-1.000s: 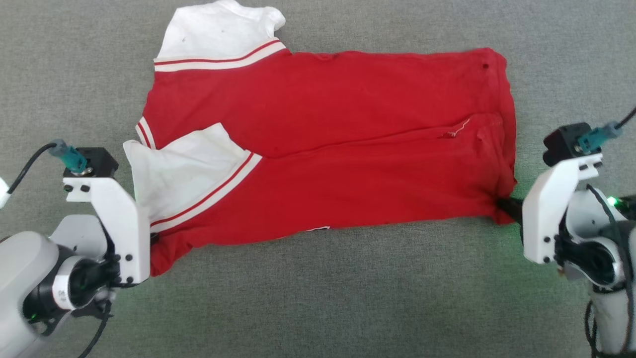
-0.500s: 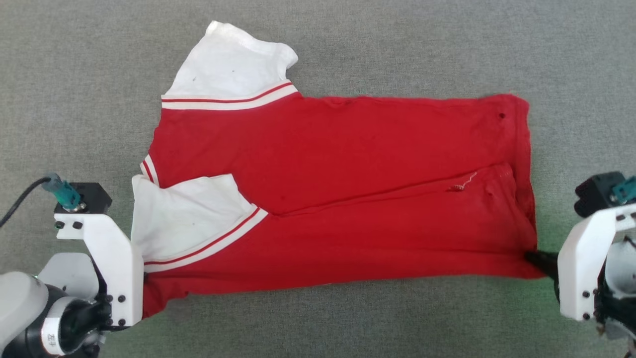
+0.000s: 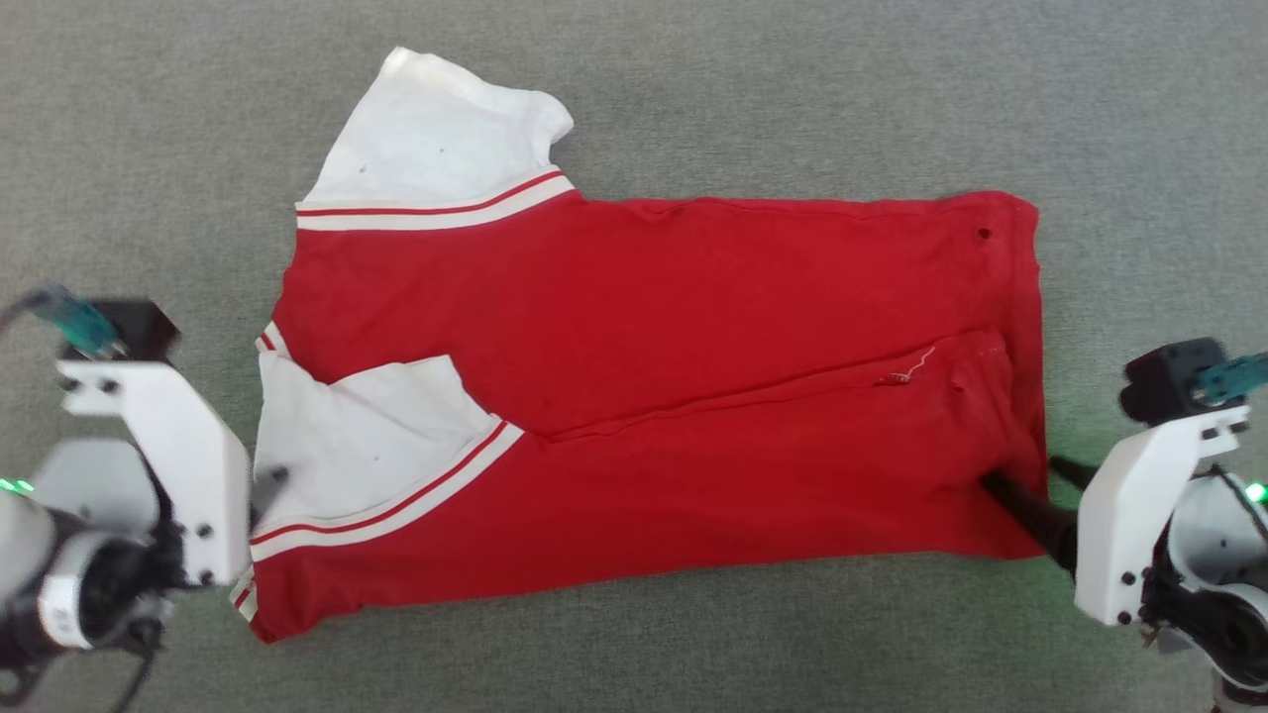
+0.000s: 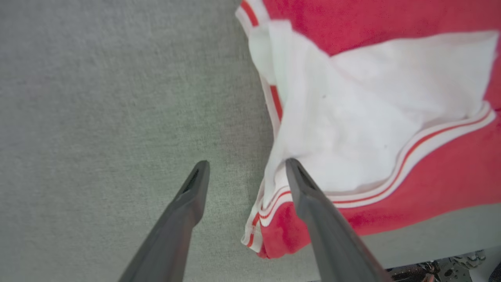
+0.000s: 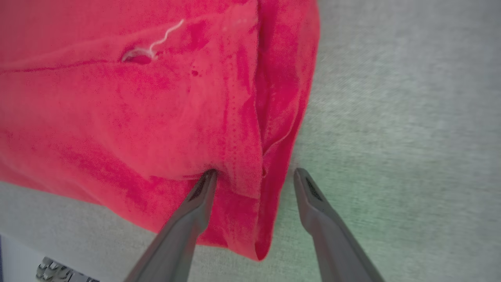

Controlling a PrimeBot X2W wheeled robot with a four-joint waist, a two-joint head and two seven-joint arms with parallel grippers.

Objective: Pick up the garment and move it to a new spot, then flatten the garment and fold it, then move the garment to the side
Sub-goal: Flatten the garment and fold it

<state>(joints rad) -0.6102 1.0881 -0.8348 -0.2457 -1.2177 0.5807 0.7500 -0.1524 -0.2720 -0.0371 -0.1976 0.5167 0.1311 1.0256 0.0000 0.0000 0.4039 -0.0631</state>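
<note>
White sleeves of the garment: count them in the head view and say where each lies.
2. One white sleeve juts from the garment's far left corner onto the grey surface; the other sleeve lies folded over the red body at the near left. None seems hidden.

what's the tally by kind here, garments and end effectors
garment: 1
end effectors: 2 (left end effector, right end effector)
total: 3
</note>
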